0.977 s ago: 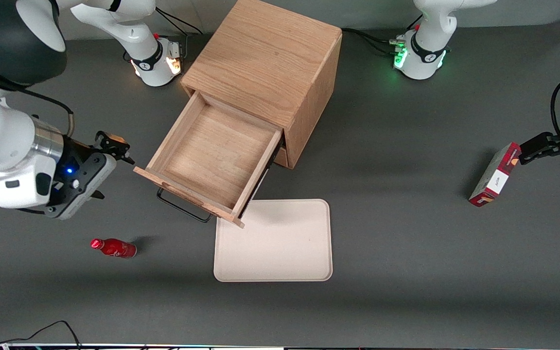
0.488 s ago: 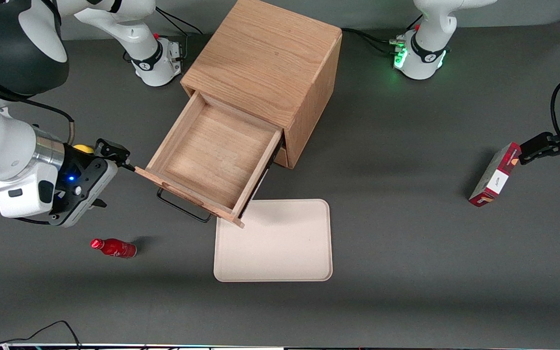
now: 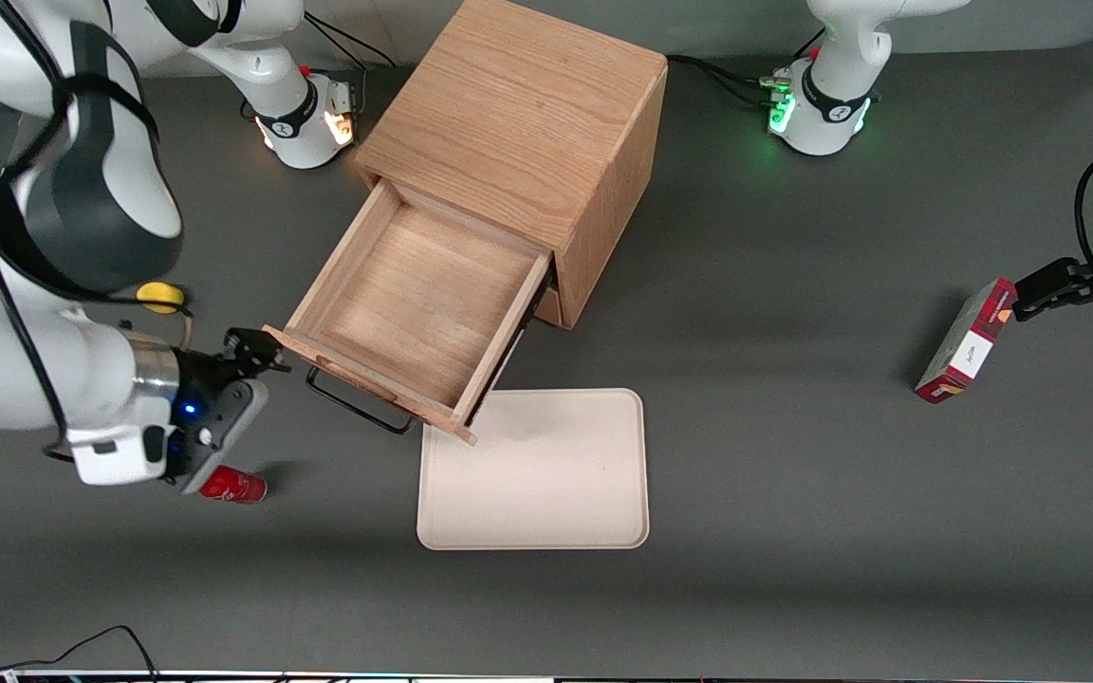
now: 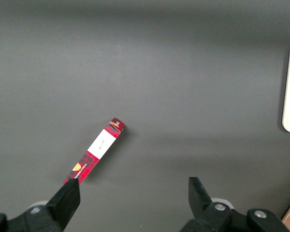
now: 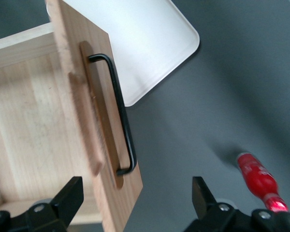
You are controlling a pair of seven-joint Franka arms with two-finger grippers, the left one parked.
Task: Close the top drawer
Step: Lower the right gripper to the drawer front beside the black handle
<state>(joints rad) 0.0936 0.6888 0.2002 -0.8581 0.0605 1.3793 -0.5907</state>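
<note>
Fingers point(image 5: 70, 195) of the gripper point(image 5: 135, 203) are seen spread wide in the right wrist view, with nothing held between them; the end of the top drawer's point(image 5: 34, 125) front panel lies in the gap. The thin black handle point(image 5: 118, 113) is mounted on that front, and the drawer's wooden floor is exposed. A white tray point(image 5: 145, 43) and a red bottle point(image 5: 258, 181) are seen on the dark table point(image 5: 222, 92).

From the front view, the top drawer point(image 3: 414, 304) is found pulled far out of the oak cabinet point(image 3: 518, 123), its handle point(image 3: 357, 403) facing the camera. The gripper point(image 3: 257, 353) is placed just at the front corner of the drawer on the working arm's side. The red bottle point(image 3: 233, 486) lies on its side nearer the camera, partly covered by the wrist. A yellow object point(image 3: 159, 296) is visible beside the arm. The tray point(image 3: 534, 470) rests in front of the drawer, its corner under the drawer front.

In the left wrist view, a red box point(image 4: 94, 151) lies on the table point(image 4: 183, 72).
</note>
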